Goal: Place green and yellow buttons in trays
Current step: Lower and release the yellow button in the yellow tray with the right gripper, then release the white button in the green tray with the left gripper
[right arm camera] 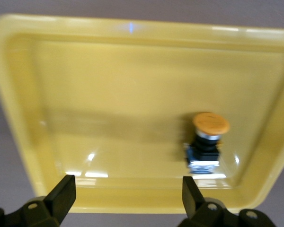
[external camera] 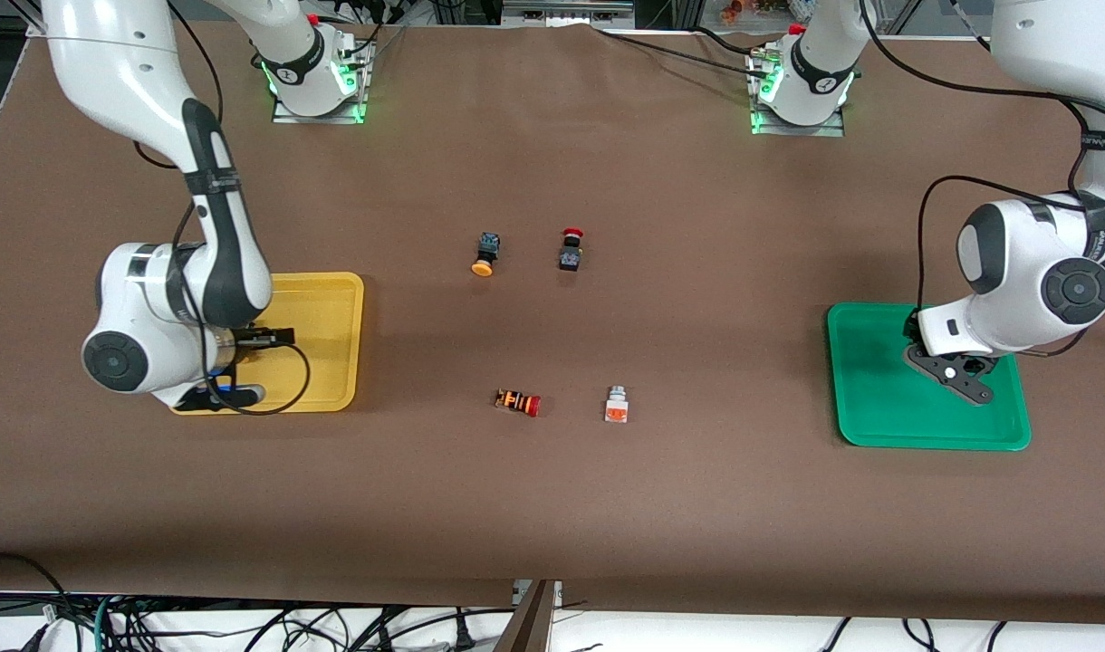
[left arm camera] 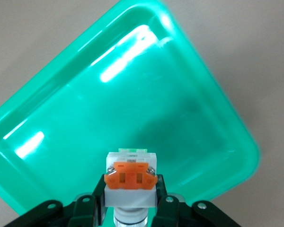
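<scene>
My left gripper (left arm camera: 130,191) is shut on a white-bodied button with an orange mark (left arm camera: 130,171) and holds it over the green tray (left arm camera: 109,109). In the front view this gripper (external camera: 956,371) is over the green tray (external camera: 879,398). My right gripper (right arm camera: 128,194) is open and empty over the edge of the yellow tray (right arm camera: 109,94). A black-bodied button with an orange-yellow cap (right arm camera: 206,142) lies in that tray. On the table lie another black-bodied orange-yellow-capped button (external camera: 485,254) and another white-bodied button (external camera: 616,405).
A black-bodied red-capped button (external camera: 571,249) lies beside the orange-yellow-capped one. An orange-striped red-capped button (external camera: 518,402) lies beside the white one. In the front view the right arm covers part of the yellow tray (external camera: 331,344). Brown table surface lies between the trays.
</scene>
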Controlling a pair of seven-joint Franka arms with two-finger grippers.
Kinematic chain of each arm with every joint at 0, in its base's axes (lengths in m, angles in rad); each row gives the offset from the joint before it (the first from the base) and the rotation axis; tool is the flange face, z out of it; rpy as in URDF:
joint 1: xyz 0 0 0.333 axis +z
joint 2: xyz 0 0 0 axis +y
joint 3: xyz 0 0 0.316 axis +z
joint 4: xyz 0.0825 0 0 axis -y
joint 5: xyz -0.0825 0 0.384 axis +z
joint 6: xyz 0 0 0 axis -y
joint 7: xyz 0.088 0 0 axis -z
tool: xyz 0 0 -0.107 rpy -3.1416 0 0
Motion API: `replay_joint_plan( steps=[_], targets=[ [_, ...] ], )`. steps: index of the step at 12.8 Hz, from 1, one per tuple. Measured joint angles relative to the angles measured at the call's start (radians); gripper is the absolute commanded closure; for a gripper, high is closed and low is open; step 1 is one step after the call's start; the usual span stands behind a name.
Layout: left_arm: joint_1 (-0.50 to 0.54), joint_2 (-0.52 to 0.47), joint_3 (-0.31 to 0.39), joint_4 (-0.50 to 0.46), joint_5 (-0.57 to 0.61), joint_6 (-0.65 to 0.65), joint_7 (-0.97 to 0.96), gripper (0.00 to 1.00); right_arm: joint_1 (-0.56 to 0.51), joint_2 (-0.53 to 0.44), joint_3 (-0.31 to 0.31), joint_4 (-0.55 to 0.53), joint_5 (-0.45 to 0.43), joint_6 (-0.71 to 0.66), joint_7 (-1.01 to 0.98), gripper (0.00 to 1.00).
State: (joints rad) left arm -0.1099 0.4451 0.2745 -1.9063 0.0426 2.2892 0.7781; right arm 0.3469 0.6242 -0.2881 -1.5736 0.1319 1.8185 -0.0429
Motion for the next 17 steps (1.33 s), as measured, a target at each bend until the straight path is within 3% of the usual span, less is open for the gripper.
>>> replay_joint_plan(
  steps=[6, 7, 8, 15, 17],
  targets=[
    [0.061, 0.139, 0.000, -0.003, 0.000, 0.179, 0.077, 0.81, 0.156, -0.008, 0.008, 0.003, 0.151, -0.004, 0.211, 0.00],
    [0.064, 0.157, 0.000, -0.003, 0.000, 0.194, 0.077, 0.64, 0.176, -0.007, 0.011, 0.002, 0.165, -0.004, 0.246, 0.01],
    [0.067, 0.168, 0.000, -0.003, 0.000, 0.202, 0.077, 0.03, 0.199, -0.006, 0.014, 0.002, 0.176, -0.003, 0.287, 0.00],
    [0.072, 0.166, 0.000, 0.005, -0.039, 0.199, 0.075, 0.00, 0.406, 0.019, 0.021, -0.068, 0.251, 0.111, 0.544, 0.00],
    [0.073, 0.138, 0.000, 0.020, -0.041, 0.124, 0.075, 0.00, 0.448, 0.021, 0.022, -0.090, 0.252, 0.135, 0.591, 0.00]
  ],
)
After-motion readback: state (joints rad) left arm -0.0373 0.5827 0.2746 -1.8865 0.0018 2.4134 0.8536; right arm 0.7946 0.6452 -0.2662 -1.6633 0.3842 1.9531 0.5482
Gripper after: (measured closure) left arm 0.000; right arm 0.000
